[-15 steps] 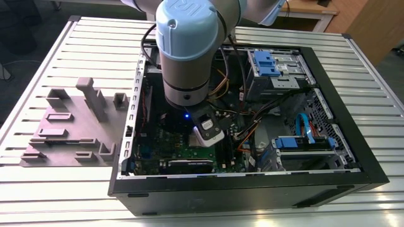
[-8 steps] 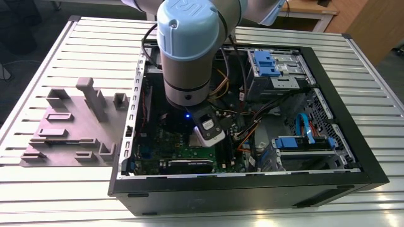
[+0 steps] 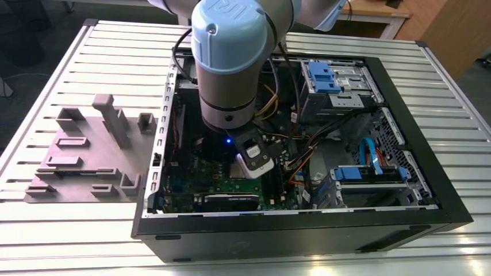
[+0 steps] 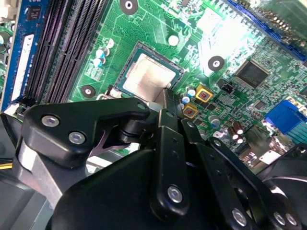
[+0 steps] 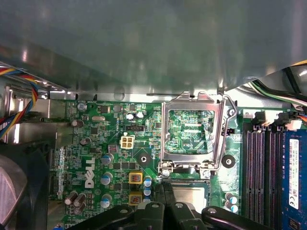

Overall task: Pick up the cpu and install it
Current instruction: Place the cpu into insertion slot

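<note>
Claw pinched together beside the seated cpu in the second wrist view; first wrist view adds the open socket frame.

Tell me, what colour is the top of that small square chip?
Silvery-grey with a dark green rim; the cpu shows best in the second wrist view.

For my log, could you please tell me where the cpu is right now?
In the second wrist view the cpu lies flat on the green motherboard, beside the black memory slots, with the gripper at its edge.
</note>
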`<control>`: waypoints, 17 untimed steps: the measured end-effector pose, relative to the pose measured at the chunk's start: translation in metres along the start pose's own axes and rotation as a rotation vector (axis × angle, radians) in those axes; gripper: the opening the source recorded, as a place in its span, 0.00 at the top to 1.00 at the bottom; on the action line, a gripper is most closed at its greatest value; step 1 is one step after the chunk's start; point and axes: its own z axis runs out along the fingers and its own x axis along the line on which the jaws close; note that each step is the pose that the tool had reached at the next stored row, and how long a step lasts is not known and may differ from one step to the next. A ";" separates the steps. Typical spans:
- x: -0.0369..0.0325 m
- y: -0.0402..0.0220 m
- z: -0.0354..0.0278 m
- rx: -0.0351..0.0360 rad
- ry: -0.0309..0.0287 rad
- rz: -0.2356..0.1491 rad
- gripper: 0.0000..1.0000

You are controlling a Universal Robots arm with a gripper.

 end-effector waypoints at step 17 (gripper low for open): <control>0.0000 -0.0001 -0.0013 -0.0001 0.0001 0.000 0.90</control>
